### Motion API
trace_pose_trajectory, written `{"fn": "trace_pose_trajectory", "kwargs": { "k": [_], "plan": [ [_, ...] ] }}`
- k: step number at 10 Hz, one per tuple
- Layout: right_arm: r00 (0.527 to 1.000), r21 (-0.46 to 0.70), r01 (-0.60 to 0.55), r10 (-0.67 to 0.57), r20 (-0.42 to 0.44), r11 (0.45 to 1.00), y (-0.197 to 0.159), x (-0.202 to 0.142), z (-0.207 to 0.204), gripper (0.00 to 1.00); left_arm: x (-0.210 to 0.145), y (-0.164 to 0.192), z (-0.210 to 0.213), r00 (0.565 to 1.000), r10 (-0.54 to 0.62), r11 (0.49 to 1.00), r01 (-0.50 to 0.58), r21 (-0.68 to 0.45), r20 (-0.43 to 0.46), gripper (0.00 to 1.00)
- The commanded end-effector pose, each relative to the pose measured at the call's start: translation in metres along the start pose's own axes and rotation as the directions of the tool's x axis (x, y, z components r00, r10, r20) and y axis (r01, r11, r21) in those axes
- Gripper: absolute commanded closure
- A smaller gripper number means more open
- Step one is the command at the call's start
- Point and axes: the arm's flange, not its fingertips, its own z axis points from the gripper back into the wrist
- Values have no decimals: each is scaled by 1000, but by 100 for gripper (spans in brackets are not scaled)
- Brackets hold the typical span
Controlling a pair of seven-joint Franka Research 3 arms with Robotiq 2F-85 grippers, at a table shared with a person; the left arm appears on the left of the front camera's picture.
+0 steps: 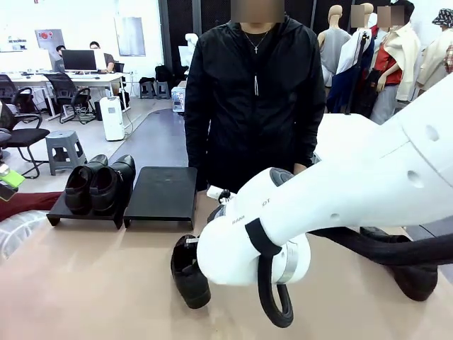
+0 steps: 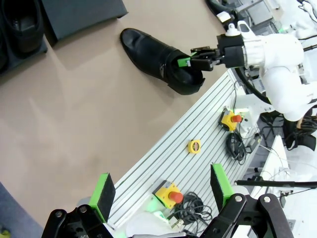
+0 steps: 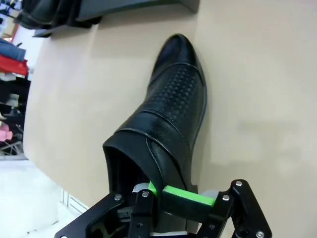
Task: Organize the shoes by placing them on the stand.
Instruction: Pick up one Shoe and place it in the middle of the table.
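1. Broadly, the flat tan table (image 1: 85,283) carries the low matte-black sloped stand (image 1: 166,191) at its far side, with the slope facing the robot, probably so shoes go on from the front.
2. The white right arm (image 1: 340,191) reaches across in front of the stand.
3. A pair of glossy black leather slip-on shoes (image 1: 99,185) fills the stand's left section. The right section is bare and is likely the next destination.
4. A third matching shoe (image 3: 173,109) lies on the table just in front of that bare section, toe toward the stand.
5. The right tool (image 3: 171,196) pinches the third shoe's heel collar, one finger inside the opening. The thin rim seems to offer a firm hold.
6. The left tool (image 2: 163,191) is spread and empty, well away from the stand, seemingly keeping clear.
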Motion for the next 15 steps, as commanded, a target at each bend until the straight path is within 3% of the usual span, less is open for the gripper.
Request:
{"fn": "trace_pose_trajectory", "kwargs": {
  "k": [1,3,4,5,7,9,10,12,14,15],
  "plan": [
    [999,-29,43,-42,35,999,28,7,-7,100,0,-2,2,1000,12,1000,-12,-8,-5,0],
    [999,-12,4,-5,-38,1000,26,-3,-14,100,0,-2,2,1000,12,1000,-12,-8,-5,0],
    [998,3,-18,18,-63,1000,23,-3,-11,42,0,-2,2,1000,12,1000,-12,-8,-5,0],
    [998,-3,-21,21,-57,1000,22,-2,-8,0,0,-2,2,1000,12,1000,-12,-8,-5,0],
    [998,17,-31,32,-59,999,17,4,12,0,0,-2,2,1000,12,1000,-12,-8,-5,0],
    [996,-4,-42,41,-80,999,-8,29,72,0,0,-2,2,1000,12,1000,-12,-8,-5,0],
    [995,-17,-50,49,-90,999,-36,43,116,0,0,-2,2,1000,12,1000,-12,-8,-5,0],
    [970,-19,-185,179,-164,983,-105,52,201,0,0,-2,2,1000,12,1000,-12,-8,-5,0],
    [974,-68,-147,133,-183,987,-194,53,287,0,0,-2,2,1000,12,1000,-12,-8,-5,0],
    [973,-10,-107,103,-205,994,-231,48,323,0,0,-2,2,1000,12,1000,-12,-8,-5,0]
  ]
}}
